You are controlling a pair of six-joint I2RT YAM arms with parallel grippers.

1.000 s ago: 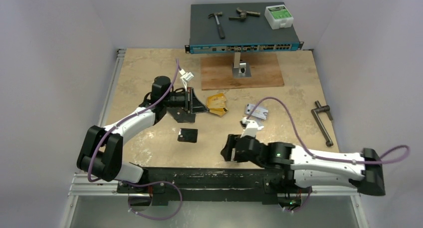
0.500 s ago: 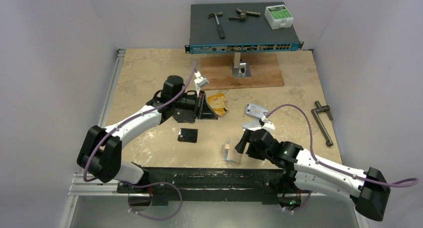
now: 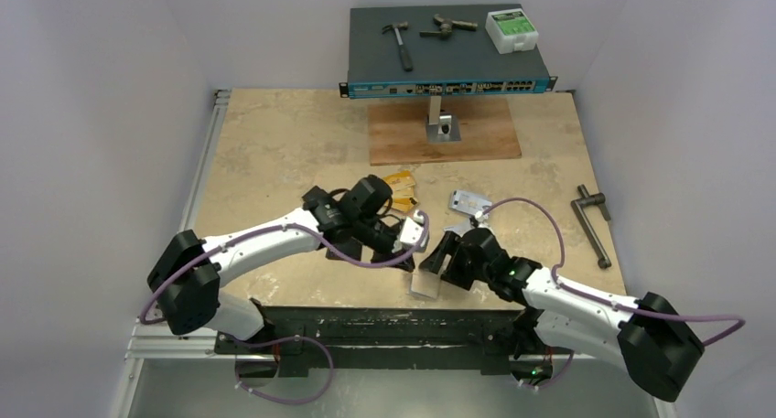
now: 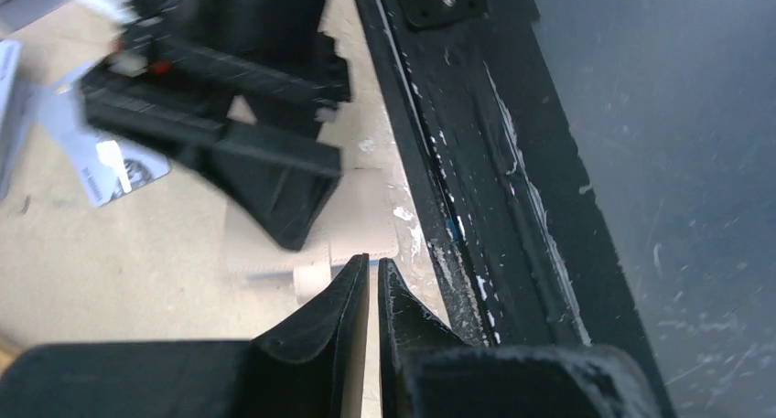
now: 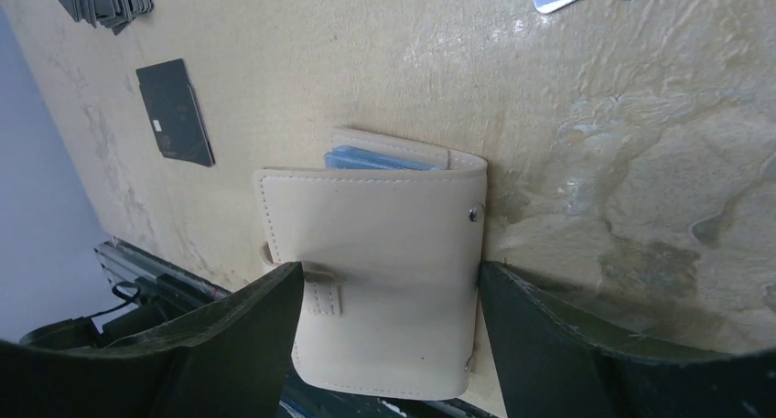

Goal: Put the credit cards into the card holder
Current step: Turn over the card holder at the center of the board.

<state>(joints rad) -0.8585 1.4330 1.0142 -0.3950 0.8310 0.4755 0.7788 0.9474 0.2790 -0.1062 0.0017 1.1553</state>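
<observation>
The beige card holder [image 5: 375, 272] is folded, a light-blue pocket edge [image 5: 375, 159] showing at its open side. My right gripper [image 5: 389, 272] is open around the holder, one finger at the snap-tab side and the other at the opposite edge. From above, the card holder [image 3: 425, 283] stands tilted near the table's front edge with the right gripper [image 3: 439, 258] beside it. My left gripper [image 4: 373, 264] is shut and empty, its tips just above the card holder [image 4: 366, 226]. Orange-gold credit cards [image 3: 400, 191] and silvery credit cards [image 3: 467, 203] lie behind both grippers.
A small black square piece [image 5: 174, 112] lies left of the holder. A network switch [image 3: 448, 48] carrying tools stands on a wooden board [image 3: 444, 130] at the back. A metal crank [image 3: 593, 221] lies at the right. The black base rail [image 3: 384, 322] runs along the near edge.
My left arm swung right and nearer, from beside the orange-gold cards to the card holder. The right gripper shifted right and back, uncovering the holder, which now stands tilted between its open fingers.
</observation>
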